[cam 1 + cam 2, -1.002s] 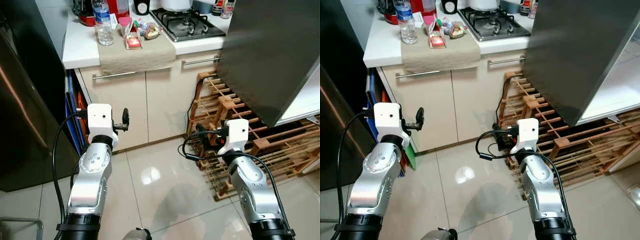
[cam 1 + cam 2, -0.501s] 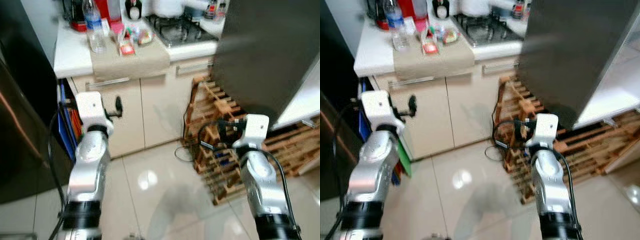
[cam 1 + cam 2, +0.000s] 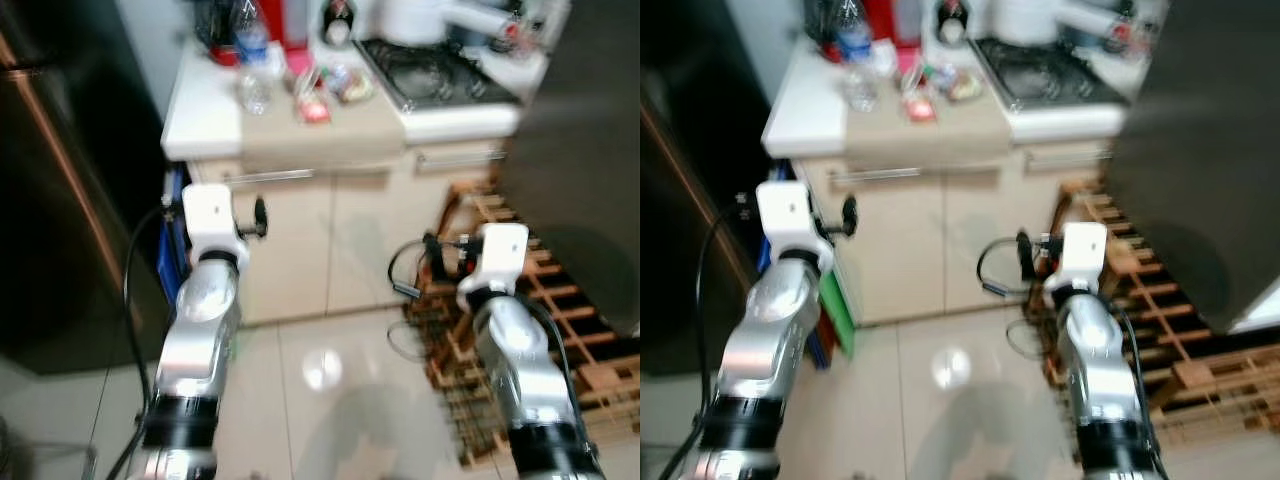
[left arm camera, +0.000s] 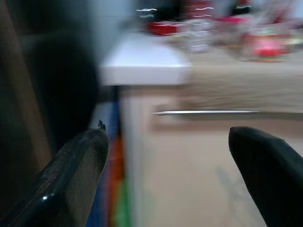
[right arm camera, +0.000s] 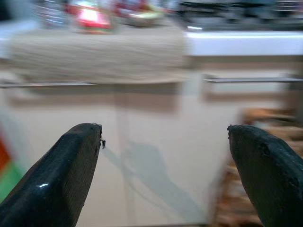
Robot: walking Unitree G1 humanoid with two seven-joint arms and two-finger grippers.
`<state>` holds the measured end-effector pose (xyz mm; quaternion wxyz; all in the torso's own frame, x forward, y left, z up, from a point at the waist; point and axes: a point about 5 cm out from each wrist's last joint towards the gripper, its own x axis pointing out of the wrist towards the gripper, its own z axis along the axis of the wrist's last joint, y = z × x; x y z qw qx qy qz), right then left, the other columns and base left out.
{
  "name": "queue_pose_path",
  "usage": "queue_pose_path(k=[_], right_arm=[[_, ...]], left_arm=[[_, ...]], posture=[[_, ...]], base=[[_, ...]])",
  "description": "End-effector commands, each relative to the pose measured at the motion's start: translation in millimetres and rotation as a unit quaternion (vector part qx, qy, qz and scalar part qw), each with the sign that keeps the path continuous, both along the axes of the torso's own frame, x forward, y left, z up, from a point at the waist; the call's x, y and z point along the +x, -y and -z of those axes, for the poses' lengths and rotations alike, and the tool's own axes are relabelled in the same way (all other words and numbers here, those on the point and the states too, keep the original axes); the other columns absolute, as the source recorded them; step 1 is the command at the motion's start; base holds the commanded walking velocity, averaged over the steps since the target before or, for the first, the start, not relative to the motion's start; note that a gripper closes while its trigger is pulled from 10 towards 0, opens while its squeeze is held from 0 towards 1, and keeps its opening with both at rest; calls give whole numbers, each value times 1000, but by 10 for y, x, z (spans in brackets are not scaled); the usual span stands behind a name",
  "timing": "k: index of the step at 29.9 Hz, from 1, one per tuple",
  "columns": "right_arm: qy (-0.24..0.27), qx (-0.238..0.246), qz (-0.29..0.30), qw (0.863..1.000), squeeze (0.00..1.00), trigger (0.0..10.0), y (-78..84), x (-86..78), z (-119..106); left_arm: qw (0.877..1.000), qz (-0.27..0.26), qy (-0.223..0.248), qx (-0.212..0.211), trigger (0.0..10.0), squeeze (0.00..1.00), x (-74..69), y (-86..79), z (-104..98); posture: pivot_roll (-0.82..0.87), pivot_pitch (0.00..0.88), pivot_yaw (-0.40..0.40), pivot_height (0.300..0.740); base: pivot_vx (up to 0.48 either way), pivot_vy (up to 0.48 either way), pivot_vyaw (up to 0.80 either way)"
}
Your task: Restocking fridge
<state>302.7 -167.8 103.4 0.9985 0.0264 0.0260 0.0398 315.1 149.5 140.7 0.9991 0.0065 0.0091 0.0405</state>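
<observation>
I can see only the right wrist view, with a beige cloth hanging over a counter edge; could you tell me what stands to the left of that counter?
Observer: A tall dark fridge stands left of the counter, its door closed.
Operator: Thank you. What lies to the right of the cabinets?
Observer: A wooden rack sits on the floor there.
Operator: Is the left gripper carrying anything?
Observer: No, the left gripper is open and empty, facing the cabinet handle.
</observation>
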Motion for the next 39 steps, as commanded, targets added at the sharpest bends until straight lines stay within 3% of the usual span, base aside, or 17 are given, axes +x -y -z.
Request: queue_pose_path(k=[1, 7, 10, 17, 21, 39], right_arm=[[10, 1, -8, 1000, 51, 10000, 2, 10, -43], [18, 6, 13, 1000, 67, 10000, 38, 2, -54], [19, 5, 24, 1000, 0, 10000, 69, 6, -52], [45, -15, 36, 998, 0, 10000, 95, -5, -119], [59, -29, 46, 997, 0, 10000, 121, -2, -163], [80, -36, 43, 995, 0, 10000, 112, 27, -222]], left_arm=[[1000, 15, 3, 5, 10000, 0, 9, 55, -11], [999, 28, 2, 19, 10000, 0, 14, 69, -4], [998, 59, 23, 21, 10000, 0, 31, 89, -59], [995, 82, 55, 22, 10000, 0, 71, 107, -185], [993, 93, 73, 13, 10000, 0, 82, 124, -238], [986, 120, 118, 7, 10000, 0, 108, 190, -355]], posture=[[7, 0, 25, 740], [6, 0, 27, 740], [6, 0, 27, 740], [-1, 0, 35, 740], [-7, 0, 38, 740], [-8, 0, 36, 740]], base=[[0, 0, 469], [0, 0, 469], [165, 0, 175], [440, 0, 0], [450, 0, -800], [454, 0, -26]])
